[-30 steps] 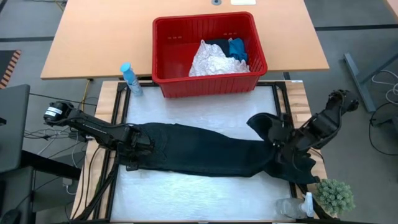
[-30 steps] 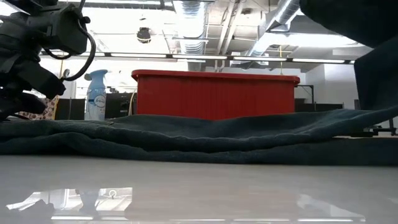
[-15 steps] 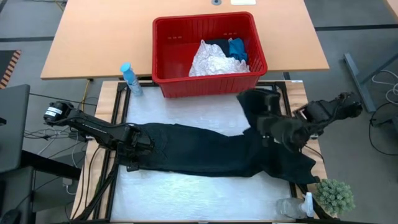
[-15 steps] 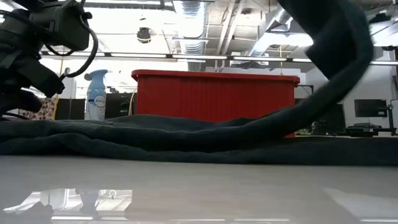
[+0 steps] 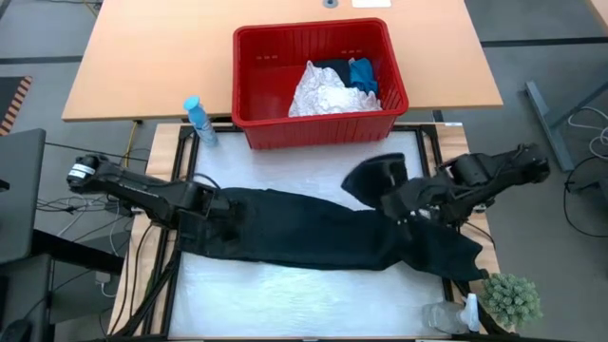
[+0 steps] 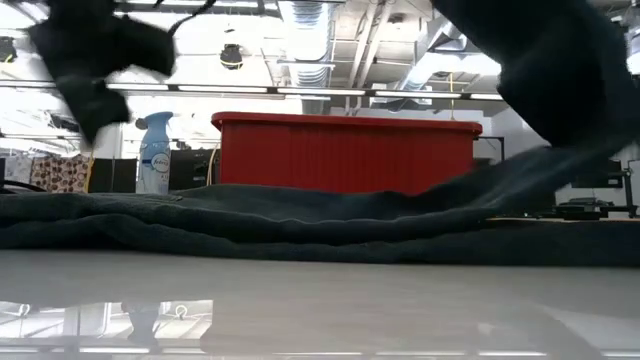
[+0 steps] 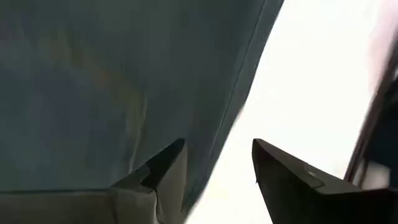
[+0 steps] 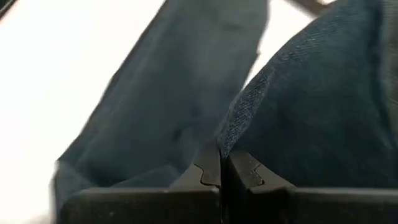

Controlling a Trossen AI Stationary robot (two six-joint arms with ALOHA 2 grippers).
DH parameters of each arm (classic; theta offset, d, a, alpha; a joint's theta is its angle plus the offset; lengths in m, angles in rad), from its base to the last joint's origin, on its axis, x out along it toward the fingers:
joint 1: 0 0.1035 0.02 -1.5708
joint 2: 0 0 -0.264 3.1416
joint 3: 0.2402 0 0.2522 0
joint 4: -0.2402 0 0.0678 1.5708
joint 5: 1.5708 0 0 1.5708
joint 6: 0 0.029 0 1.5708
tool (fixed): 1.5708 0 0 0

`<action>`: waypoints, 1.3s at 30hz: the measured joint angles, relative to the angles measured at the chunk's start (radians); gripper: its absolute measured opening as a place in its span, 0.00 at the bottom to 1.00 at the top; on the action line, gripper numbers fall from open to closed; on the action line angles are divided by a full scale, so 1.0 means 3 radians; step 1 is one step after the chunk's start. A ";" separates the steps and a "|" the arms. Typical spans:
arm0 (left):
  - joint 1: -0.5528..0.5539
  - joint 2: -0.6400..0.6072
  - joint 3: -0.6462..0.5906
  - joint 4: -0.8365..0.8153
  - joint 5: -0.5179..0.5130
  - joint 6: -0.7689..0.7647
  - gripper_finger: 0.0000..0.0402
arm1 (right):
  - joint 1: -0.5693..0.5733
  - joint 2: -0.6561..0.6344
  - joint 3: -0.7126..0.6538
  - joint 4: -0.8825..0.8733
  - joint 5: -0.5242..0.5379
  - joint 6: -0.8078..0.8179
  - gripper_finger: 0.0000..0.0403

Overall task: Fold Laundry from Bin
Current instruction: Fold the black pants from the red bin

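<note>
Long black garment (image 5: 313,228) spread across the white table (image 5: 285,304), near the red bin (image 5: 318,123). Right gripper (image 8: 222,168) pressed together, pinching its raised right end. Left gripper (image 7: 217,165) spread at its left end.

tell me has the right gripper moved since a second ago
Yes. In the high view the right gripper, shut on the black garment, has carried its end leftward, toward the red bin.

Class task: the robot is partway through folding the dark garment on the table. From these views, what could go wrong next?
1. The right gripper is shut on only an edge of the dark garment; the lifted flap could slip free.
2. The left gripper is open at the other end, so pulling may drag the whole garment.
3. The flap could swing toward the red bin.
</note>
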 joint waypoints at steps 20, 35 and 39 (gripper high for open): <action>0.0848 0.0562 0.0342 0.3140 -0.0170 0.0202 0.43 | 0.0258 0.0595 -0.0001 0.0048 -0.0303 -0.0220 0.05; 0.1105 0.1525 0.0342 0.4816 0.1007 -0.1416 0.58 | 0.0237 0.0631 -0.0001 0.0152 -0.0179 -0.0279 0.05; 0.1128 0.1550 0.0344 0.4935 0.1037 -0.1501 0.61 | 0.0199 0.0631 -0.0001 0.0143 -0.0179 -0.0306 0.05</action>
